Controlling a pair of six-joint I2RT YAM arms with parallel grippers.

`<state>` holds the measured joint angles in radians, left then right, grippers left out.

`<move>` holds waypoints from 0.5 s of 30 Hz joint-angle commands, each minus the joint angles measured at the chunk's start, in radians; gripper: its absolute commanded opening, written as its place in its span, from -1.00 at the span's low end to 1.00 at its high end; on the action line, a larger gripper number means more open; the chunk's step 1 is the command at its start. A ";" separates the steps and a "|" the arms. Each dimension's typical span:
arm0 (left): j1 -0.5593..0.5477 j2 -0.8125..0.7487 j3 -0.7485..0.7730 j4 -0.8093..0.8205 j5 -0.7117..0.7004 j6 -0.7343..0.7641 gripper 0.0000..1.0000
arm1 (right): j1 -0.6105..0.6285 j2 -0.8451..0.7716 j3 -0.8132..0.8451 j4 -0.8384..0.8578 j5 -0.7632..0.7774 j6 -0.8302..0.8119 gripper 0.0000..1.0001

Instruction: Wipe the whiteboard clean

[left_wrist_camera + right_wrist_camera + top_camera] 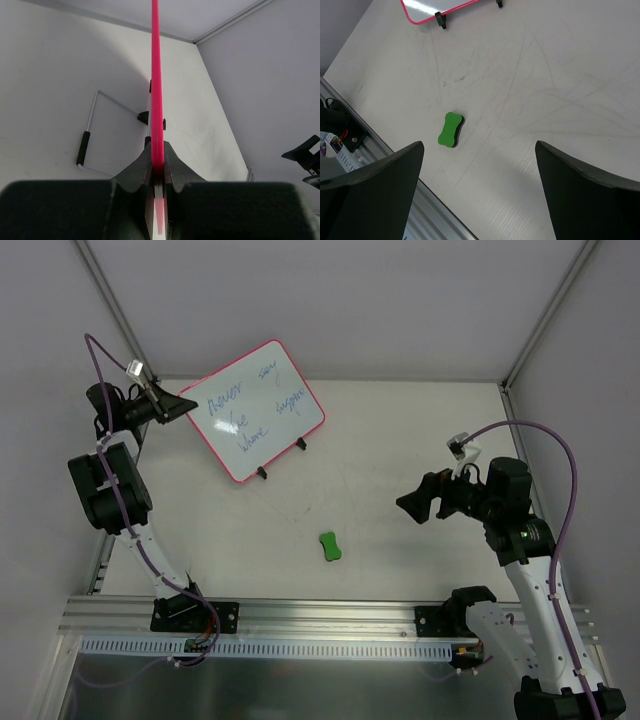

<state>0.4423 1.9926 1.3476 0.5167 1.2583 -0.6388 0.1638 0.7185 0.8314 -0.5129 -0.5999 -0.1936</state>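
Whiteboard (252,410) long axis near-L to far-R; L pincer (188,403) clamps edge.

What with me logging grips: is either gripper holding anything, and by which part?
Left gripper clamps the whiteboard by its pink-red frame edge; right gripper open, empty.

Green bone-shaped eraser (330,546) on white table (400,440)

We see the whiteboard (262,405) glossy white, edged in smooth pink plastic; the table (420,440) matt and scuffed; the rail (330,615) at its 6 o'clock edge brushed metal; the left gripper (157,161) grainy matt black.
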 commanded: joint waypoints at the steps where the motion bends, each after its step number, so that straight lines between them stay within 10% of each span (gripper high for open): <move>1: 0.003 -0.086 -0.028 0.512 -0.048 -0.278 -1.00 | 0.008 -0.005 0.040 0.020 -0.041 -0.015 0.98; 15: -0.002 -0.196 -0.064 0.648 -0.120 -0.377 -1.00 | 0.008 -0.070 0.012 0.019 -0.057 -0.006 0.98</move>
<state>0.4400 1.9072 1.2774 0.9863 1.1736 -0.9386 0.1638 0.6678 0.8314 -0.5129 -0.6273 -0.1955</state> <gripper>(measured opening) 0.052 0.991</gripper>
